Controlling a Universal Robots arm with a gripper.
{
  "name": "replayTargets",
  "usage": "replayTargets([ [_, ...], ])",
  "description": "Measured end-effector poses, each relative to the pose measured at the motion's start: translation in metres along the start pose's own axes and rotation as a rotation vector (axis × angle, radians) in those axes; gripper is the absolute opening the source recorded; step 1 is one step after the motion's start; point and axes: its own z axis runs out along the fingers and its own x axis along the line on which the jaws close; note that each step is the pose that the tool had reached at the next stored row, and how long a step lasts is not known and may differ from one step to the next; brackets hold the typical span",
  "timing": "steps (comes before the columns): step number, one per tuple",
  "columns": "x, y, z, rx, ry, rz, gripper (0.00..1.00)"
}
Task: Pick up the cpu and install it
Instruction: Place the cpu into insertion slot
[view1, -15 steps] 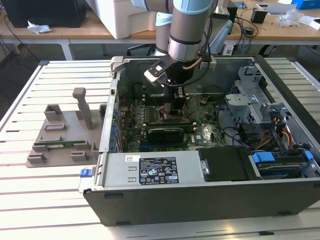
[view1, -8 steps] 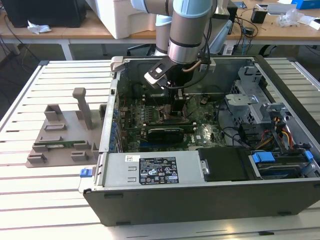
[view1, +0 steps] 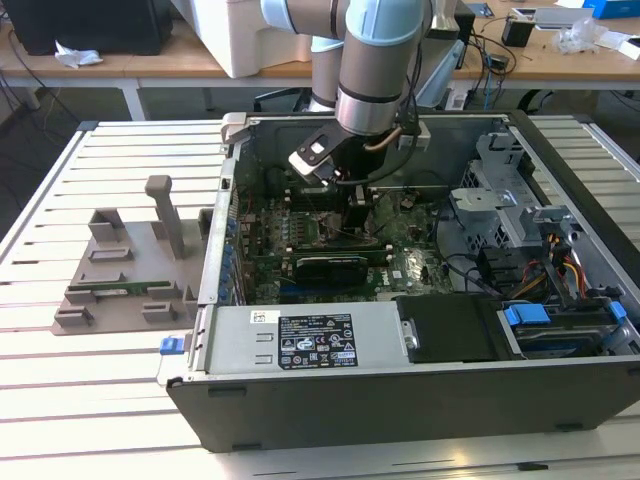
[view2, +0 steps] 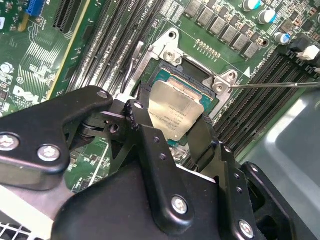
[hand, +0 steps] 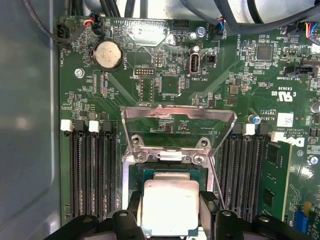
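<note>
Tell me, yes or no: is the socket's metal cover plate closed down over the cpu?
No: in the first wrist view the cover plate stands flipped open, leaving the cpu with its silver top bare.

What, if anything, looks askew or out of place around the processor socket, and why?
Nothing stands out. The cpu, held in the pincer, lies square over the socket frame. The hinged metal cover plate stands flipped open, as you would expect while a chip is being fitted.

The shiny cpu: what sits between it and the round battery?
In the first wrist view, the socket's silver metal lid, flipped open, stands between the cpu and the round battery.
</note>
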Motion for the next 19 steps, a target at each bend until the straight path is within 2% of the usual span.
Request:
replayTargets([
  [8,-0.0008,0.0004,0.0044,0.0001,-0.0001,0.000,0.55],
  [16,-0.0008,0.0005,0.0053,0.0001,-0.0002,0.000,0.55],
  [17,-0.0007,0.0005,0.0054,0.0000,0.0001,0.000,0.56],
  [18,-0.0007,0.0005,0.0054,-0.0001,0.0001,0.000,0.62],
  [19,-0.0008,0.0005,0.0054,0.0001,0.0000,0.000,0.62],
])
